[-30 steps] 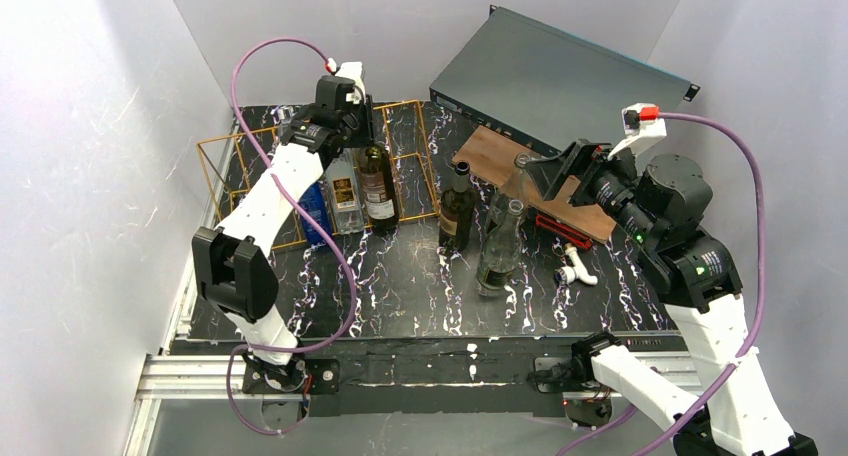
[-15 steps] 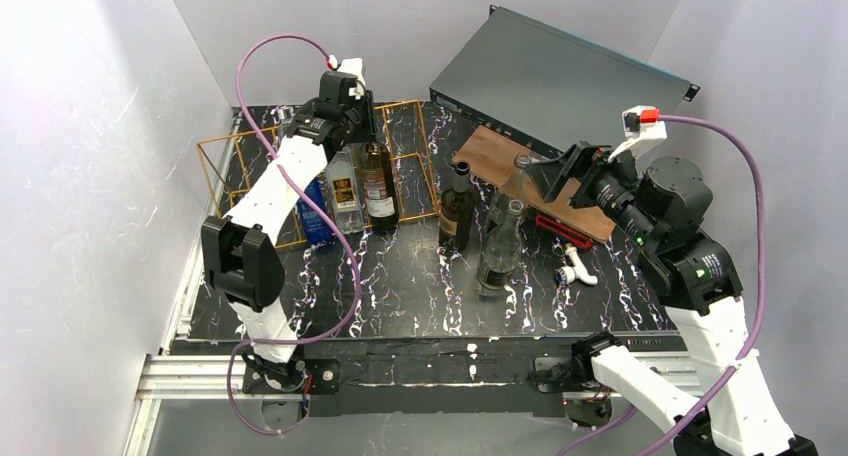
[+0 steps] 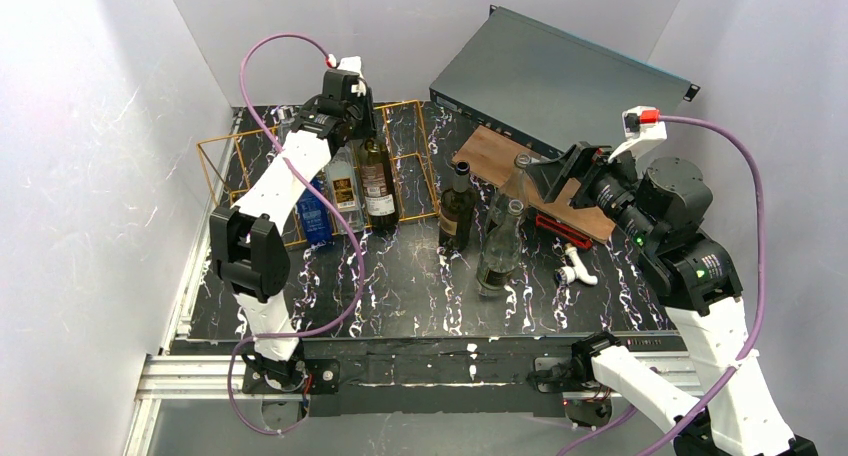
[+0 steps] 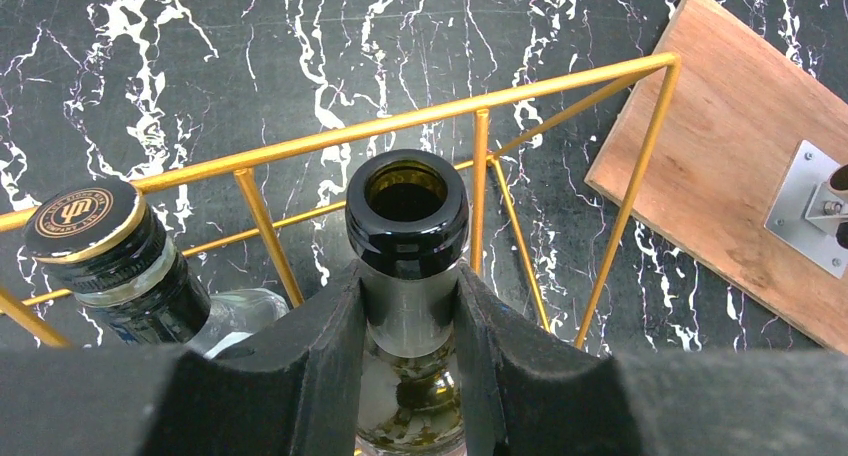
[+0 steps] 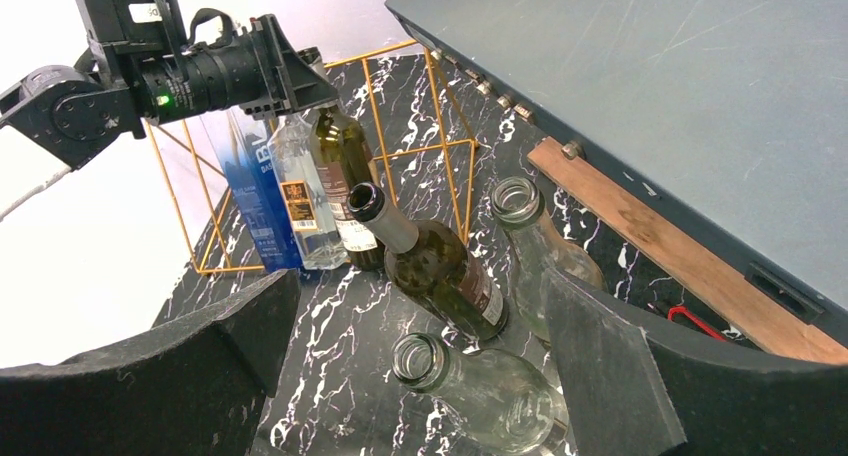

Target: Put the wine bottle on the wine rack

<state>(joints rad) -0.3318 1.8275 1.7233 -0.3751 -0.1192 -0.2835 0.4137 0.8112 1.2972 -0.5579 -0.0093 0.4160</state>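
Note:
The wine rack (image 3: 427,156) is a gold wire frame at the back left; it also shows in the left wrist view (image 4: 400,126) and the right wrist view (image 5: 430,148). A dark green wine bottle (image 3: 377,181) with a pale label stands upright among its wires. My left gripper (image 3: 352,126) is shut on that bottle's neck (image 4: 408,296), just under its open mouth. My right gripper (image 3: 548,176) is open and empty. It hovers over the right side, above loose bottles (image 5: 420,306).
A clear spirit bottle (image 3: 345,191) and a blue box (image 3: 315,214) stand in the rack beside the wine bottle. A dark bottle (image 3: 457,208) and two clear bottles (image 3: 500,248) stand mid-table. A wooden board (image 3: 490,151), grey metal case (image 3: 560,66), red tool (image 3: 560,231) and white fitting (image 3: 578,266) lie right.
My left arm's elbow has swung to the right while its gripper stays shut on the bottle neck. The bottle and my right arm have not visibly moved.

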